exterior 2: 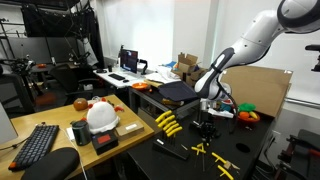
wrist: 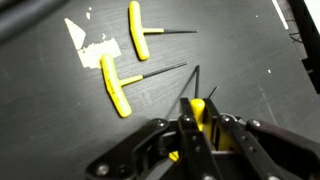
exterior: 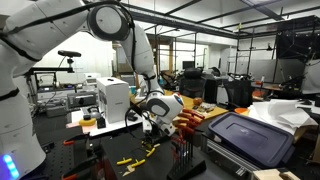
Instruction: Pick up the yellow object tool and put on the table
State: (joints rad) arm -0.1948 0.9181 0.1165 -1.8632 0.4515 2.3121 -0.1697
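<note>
Arm, in an exterior view: the white robot arm (exterior: 128,38) bends down from the left over the black matte worktable (exterior: 105,165).
Claw, same view: the black gripper (exterior: 155,122) hangs low above the tabletop; its jaws are too small here to read.
Surroundings, same view: a white box-shaped device (exterior: 113,100) stands far left of the gripper, and a dark blue plastic tote lid (exterior: 250,140) lies to the right.
Arm, in an exterior view: the arm (exterior 2: 250,40) comes in from the upper right, with the gripper (exterior 2: 207,122) pointing down at the worktable (exterior 2: 150,160).
Loose tools, same view: several yellow-handled hand tools (exterior 2: 168,123) lie scattered on the tabletop nearer than the gripper.
Near left, same view: a white hard hat (exterior 2: 100,116) sits beside a black computer keyboard (exterior 2: 38,146).
Claw, wrist view: the gripper (wrist: 203,128) is clenched on the yellow T-handle tool (wrist: 201,110), with a dark finger (wrist: 186,135) pressed against each side of its plastic handle.
Task thing, wrist view: the tool sits between the jaws with its thin dark metal shaft pointing away; whether it touches the table cannot be told.
Others, wrist view: two spare yellow T-handle keys (wrist: 113,85) lie to the far left, well apart from the gripper, beside a torn patch of white tape (wrist: 85,45).
</note>
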